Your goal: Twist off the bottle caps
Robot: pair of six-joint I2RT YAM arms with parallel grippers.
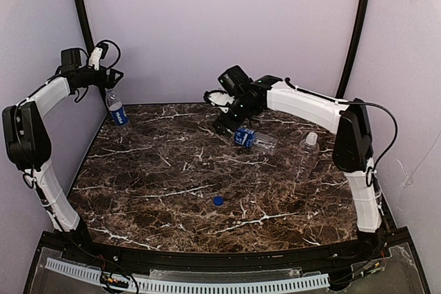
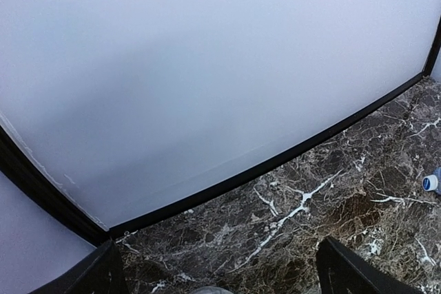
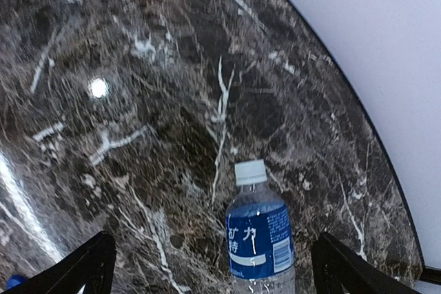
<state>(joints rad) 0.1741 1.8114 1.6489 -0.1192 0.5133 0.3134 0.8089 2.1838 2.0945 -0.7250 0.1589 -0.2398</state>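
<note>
Dark, white-veined marble table (image 1: 151, 184) under lilac walls (image 1: 220, 25): a labelled bottle (image 3: 258, 239) lies on its side right of centre, white cap (image 3: 249, 171) on, with a plain bottle (image 1: 306, 155) upright near it, a corner bottle (image 1: 116, 108) standing far left and a blue cap (image 1: 218, 200) loose near the front. Right claw (image 3: 215, 237) is spread wide above the labelled bottle without touching; left claw (image 2: 217, 241) gapes empty above the corner bottle.

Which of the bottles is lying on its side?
The blue-labelled bottle mid-table, right of centre. The other labelled bottle at the far left and the plain bottle both stand upright.
</note>
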